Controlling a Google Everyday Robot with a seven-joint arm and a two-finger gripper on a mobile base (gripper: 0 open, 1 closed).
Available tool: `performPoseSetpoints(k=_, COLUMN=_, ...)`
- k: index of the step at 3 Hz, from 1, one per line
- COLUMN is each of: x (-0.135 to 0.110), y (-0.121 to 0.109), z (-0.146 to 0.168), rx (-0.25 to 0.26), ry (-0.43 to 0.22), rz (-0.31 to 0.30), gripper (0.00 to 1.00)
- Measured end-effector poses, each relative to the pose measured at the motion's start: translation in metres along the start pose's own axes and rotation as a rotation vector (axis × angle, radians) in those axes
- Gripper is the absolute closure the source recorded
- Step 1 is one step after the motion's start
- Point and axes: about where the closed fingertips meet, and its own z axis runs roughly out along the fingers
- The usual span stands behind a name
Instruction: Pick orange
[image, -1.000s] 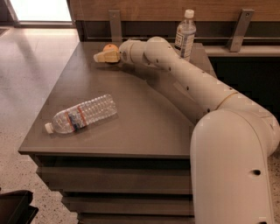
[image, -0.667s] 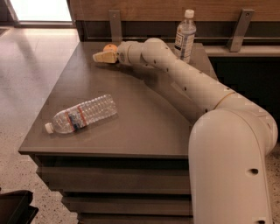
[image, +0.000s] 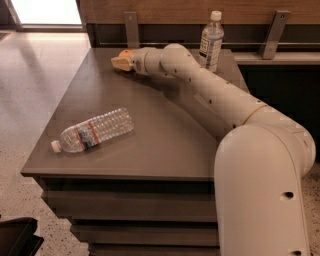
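Whether the jaws are open or closed cannot be told; the gripper (image: 119, 62) lies low at the far edge of the worktop (image: 165, 145), pressed against the orange (image: 126, 52), of which only a sliver shows behind it. The arm (image: 210, 85) stretches back across the worktop. An upright bottle (image: 211, 40) stands just beyond the arm; a second bottle (image: 92, 131) lies on its side near the front left corner

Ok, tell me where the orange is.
In the camera view, the orange sits at the far edge of the table, beside the gripper, left of the upright bottle.
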Motion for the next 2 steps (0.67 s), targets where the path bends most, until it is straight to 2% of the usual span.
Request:
performPoseSetpoints(k=1, x=0.0008, y=0.0023, z=0.0022, rx=-0.004, ry=0.001, rz=0.000, gripper=0.87)
performPoseSetpoints(k=2, x=0.0016, y=0.0045, z=0.0042, rx=-0.008, ry=0.002, rz=0.001, gripper=1.00)
